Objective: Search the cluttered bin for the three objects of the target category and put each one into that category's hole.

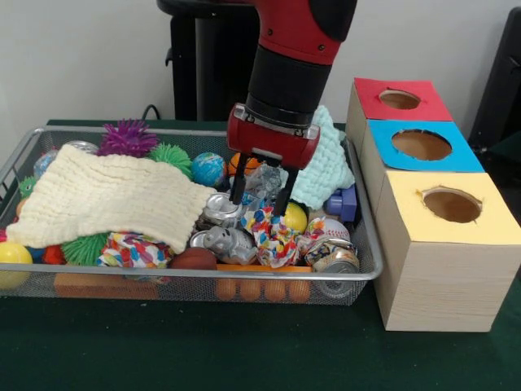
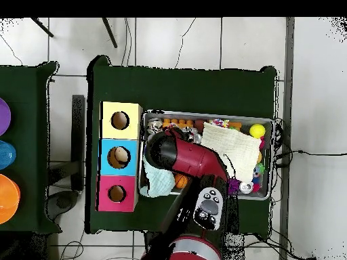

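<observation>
While the red arm hangs over the wire mesh bin on the green surface, its gripper has the jaws apart and empty. Directly below them, at six o'clock, lies a patchy printed bundle, not touched. A second printed bundle sits at eight o'clock, half under the cream cloth. The mint cloth lies at two o'clock. At three o'clock, outside the bin, stands the yellow-topped box with its hole.
</observation>
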`<action>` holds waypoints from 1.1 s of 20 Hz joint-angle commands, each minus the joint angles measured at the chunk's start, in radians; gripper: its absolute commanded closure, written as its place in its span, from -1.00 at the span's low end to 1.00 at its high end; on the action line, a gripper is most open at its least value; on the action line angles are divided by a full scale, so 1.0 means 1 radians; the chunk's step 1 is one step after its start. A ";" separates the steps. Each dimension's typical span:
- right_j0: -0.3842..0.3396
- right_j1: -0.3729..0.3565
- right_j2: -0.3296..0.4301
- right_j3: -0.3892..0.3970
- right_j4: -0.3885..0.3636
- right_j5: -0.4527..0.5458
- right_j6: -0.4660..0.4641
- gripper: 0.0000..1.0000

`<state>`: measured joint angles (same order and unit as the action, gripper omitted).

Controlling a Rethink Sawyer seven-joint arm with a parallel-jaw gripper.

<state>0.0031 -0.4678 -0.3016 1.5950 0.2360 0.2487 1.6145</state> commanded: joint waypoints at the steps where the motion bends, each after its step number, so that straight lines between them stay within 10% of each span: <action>1: 0.034 0.076 0.066 0.011 0.082 -0.036 0.293 -1.00; 22: 0.068 0.243 -0.047 -0.068 0.132 -0.096 0.328 -1.00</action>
<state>0.0738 -0.3191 -0.3676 1.5766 0.3047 0.2135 1.6609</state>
